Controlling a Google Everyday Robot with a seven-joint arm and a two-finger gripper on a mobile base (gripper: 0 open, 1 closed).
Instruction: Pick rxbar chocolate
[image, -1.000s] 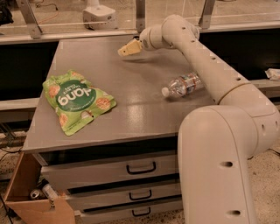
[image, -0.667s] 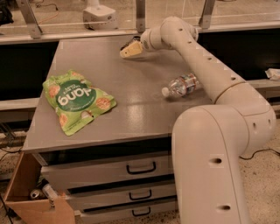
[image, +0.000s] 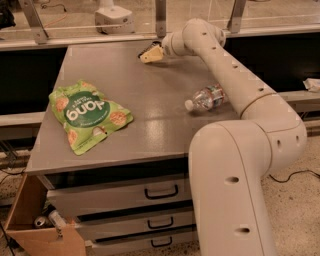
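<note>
My gripper (image: 150, 54) is at the far end of the grey table (image: 150, 125), low over its back edge, at the end of my long white arm (image: 235, 85). A small dark patch (image: 146, 48) shows right at the gripper's upper edge; I cannot tell whether it is the rxbar chocolate or whether it is held. No other dark bar shows on the table top.
A large green snack pouch (image: 87, 115) lies at the table's left front. A clear water bottle (image: 206, 97) lies on its side at the right, next to my arm. Drawers (image: 160, 192) are below the table, and a cardboard box (image: 35, 227) stands at the lower left.
The gripper stays at nearly the same spot at the table's back edge. The near, thick part of my arm has shifted a little to the left.
</note>
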